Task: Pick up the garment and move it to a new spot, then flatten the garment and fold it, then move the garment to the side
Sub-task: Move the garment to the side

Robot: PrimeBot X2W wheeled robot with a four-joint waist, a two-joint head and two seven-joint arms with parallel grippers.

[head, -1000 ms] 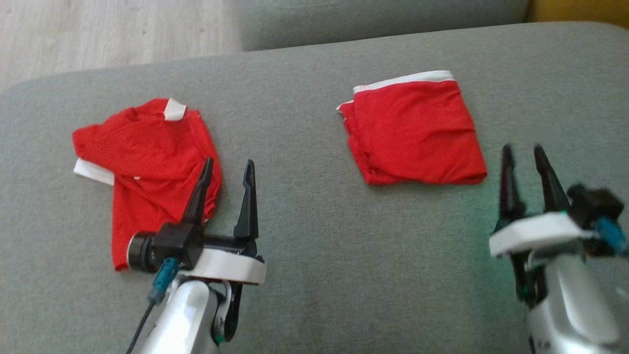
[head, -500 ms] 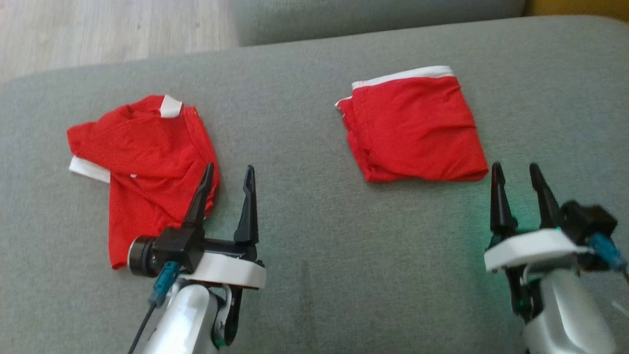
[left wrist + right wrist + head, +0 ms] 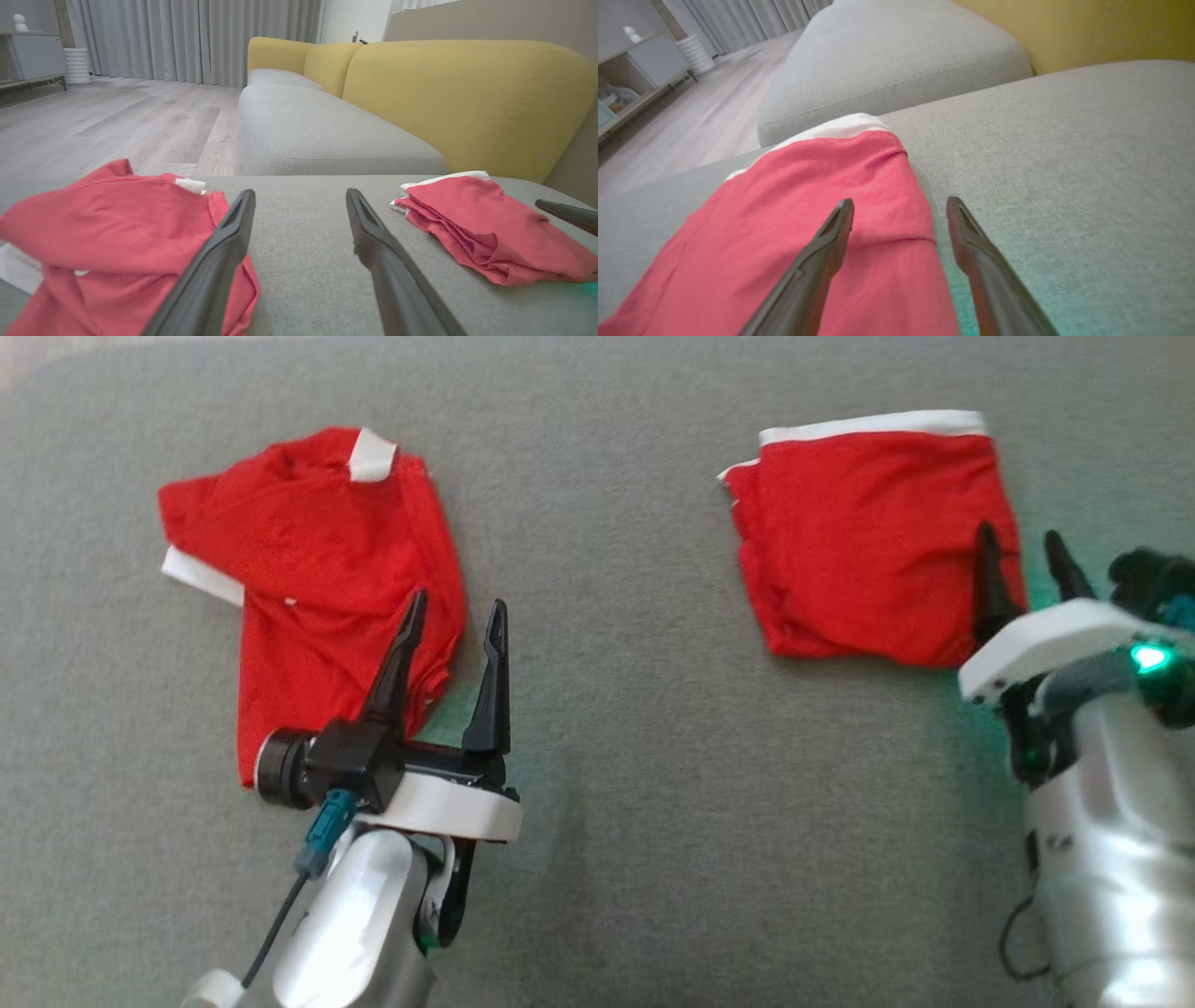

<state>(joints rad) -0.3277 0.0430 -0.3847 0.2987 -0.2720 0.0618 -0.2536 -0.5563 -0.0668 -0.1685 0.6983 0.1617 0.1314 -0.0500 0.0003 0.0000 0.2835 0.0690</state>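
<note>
Here, at the far left of the grey cushion (image 3: 607,775), a crumpled red garment (image 3: 317,579) lies in a loose heap, with white trim poking out at its left edge and at its top. The left gripper (image 3: 458,602) hangs at that heap's right side with its claw released and nothing between the fingers: in the head view one finger crosses the red cloth's right edge and the other stands over bare cushion. Whether a finger touches the cloth cannot be told. Grey upholstery separates this heap from the folded red garment (image 3: 859,541), which lies flat well to the right, a white band running along its far edge. The right gripper (image 3: 1018,532) sits at that garment's right side, its claw also released and grasping nothing, one finger above the red fabric and the other over cushion just beside the cloth's edge. Farther back, the left wrist view shows a wooden floor (image 3: 117,126) and grey curtains (image 3: 187,37), then a second grey seat (image 3: 317,135), then the yellow backrest (image 3: 467,93).
</note>
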